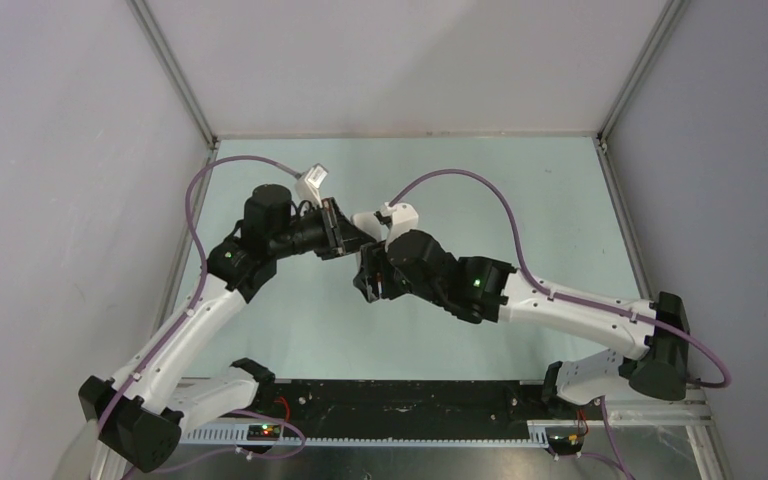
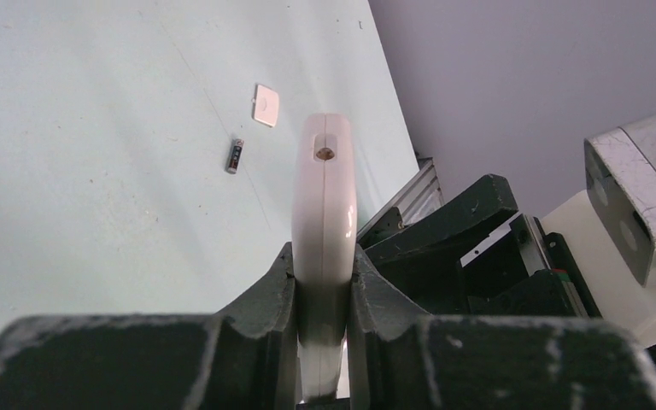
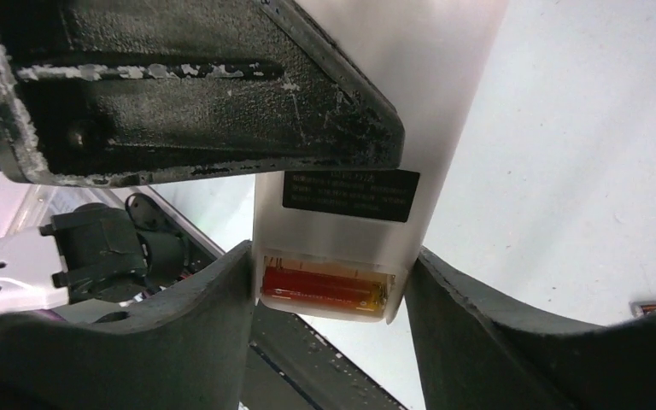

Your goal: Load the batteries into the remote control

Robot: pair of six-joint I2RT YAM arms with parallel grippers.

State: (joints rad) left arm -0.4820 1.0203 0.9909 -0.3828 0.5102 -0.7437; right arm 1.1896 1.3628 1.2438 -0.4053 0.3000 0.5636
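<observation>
The left hand (image 2: 325, 286) is clenched on the remote control (image 2: 326, 188) and holds it in the air above the bench (image 2: 94, 196). The remote is edge-on to that hand's own camera, with a dark finger pressed against each broad face and the rounded white end sticking out beyond them. The right hand (image 3: 329, 260) has come to the remote's plain white back. Its two fingers (image 3: 196, 342) stand one at each long edge, right against the casing or very nearly so. Whether they are actually pinching it or are merely set beside it cannot be told. Between those fingers the remote's battery compartment (image 3: 325, 290) lies open, just below a black label (image 3: 350, 195), and the orange-red battery (image 3: 323, 286) lies lengthwise inside it. The dark battery (image 2: 235, 156) is not in the remote. It lies loose on the bench, beyond the remote and to its left in the left wrist view. The white cover piece (image 2: 266, 104) lies flat a little farther from the remote, near that battery but not touching it.
</observation>
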